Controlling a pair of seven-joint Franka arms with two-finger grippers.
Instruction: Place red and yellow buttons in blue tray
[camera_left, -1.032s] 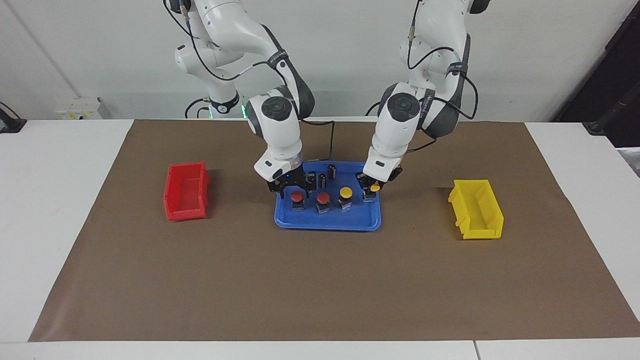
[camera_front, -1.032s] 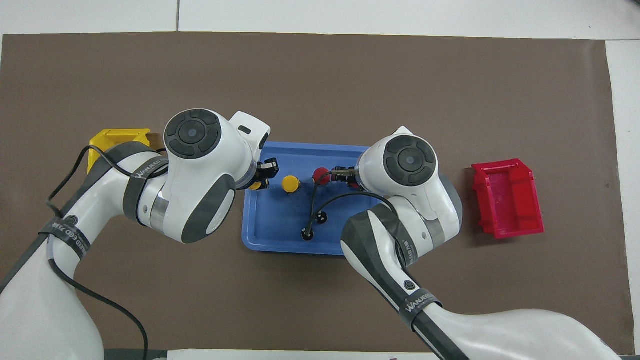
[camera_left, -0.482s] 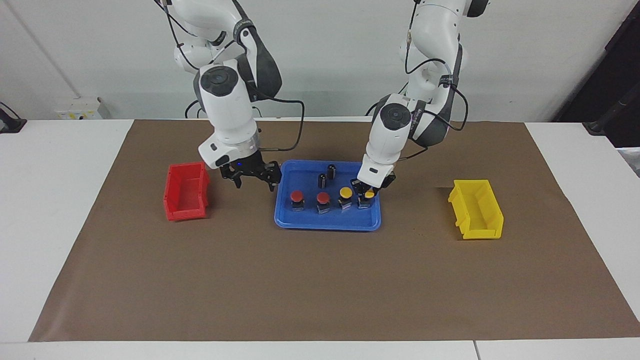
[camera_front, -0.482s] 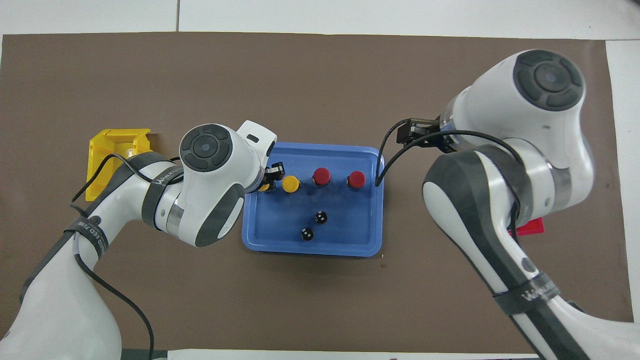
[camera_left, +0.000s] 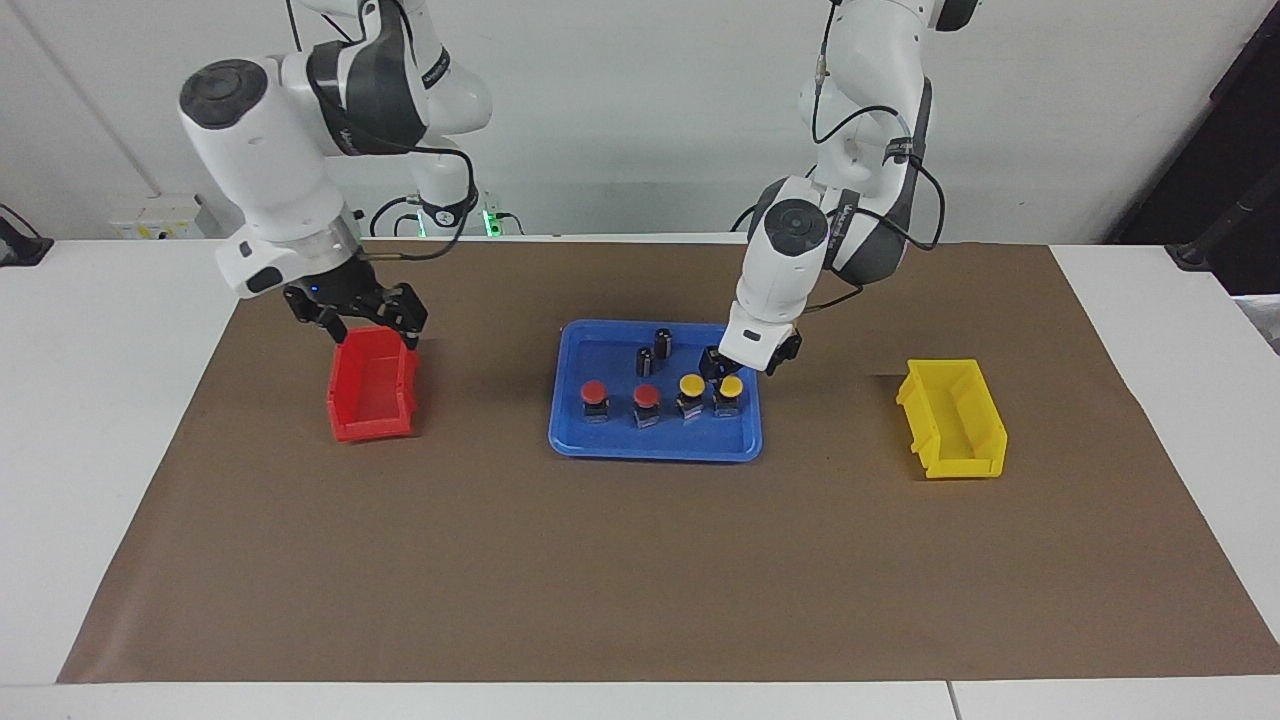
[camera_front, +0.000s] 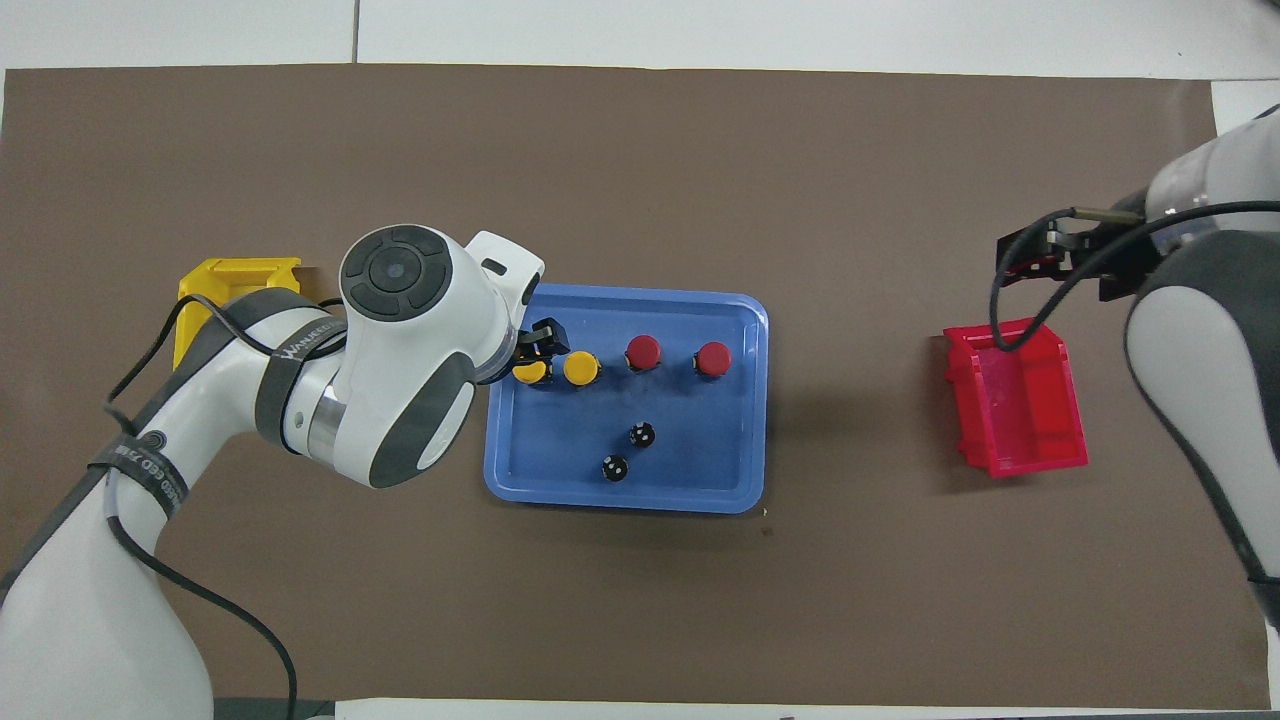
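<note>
Your left pincer hangs just over the end yellow button, at the nine o'clock end of the row as the overhead view shows it. That pincer is parted, and the button stands on the tray floor on its own. Your right pincer is spread wide and empty, up over the red bin at its edge farther from the robots. Both yellow buttons and both red buttons stand in one line in the blue tray, in its twelve o'clock half overhead. The two black cylinders stand toward six. The yellow bin sits at nine o'clock of the tray, the red bin at three. Judged from that, the placing is done and this is the let-go and retreat. Your next move calls for a straight lift of the left pincer, so the cap is not nudged. A second ago that pincer sat low and clamped on this same button, and the right one hovered in the tray over a red button; it has since swung out to the red bin.
</note>
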